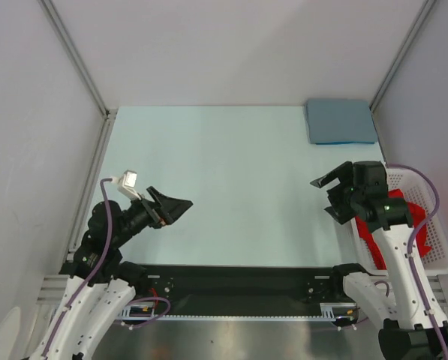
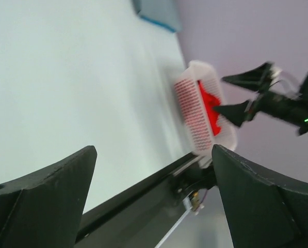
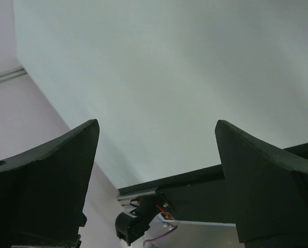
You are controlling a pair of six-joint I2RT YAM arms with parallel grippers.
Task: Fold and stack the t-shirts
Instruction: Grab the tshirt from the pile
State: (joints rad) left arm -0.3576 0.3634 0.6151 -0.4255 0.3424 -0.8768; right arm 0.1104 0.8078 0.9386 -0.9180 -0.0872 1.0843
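While between grey walls [image 1: 28,112], pale green table [image 1: 224,187]; blue t-shirt [image 1: 341,121] far right

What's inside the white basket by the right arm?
A crumpled red t-shirt lies in the white basket. The right arm covers its middle from above, so whether anything else sits under or beside it cannot be seen.
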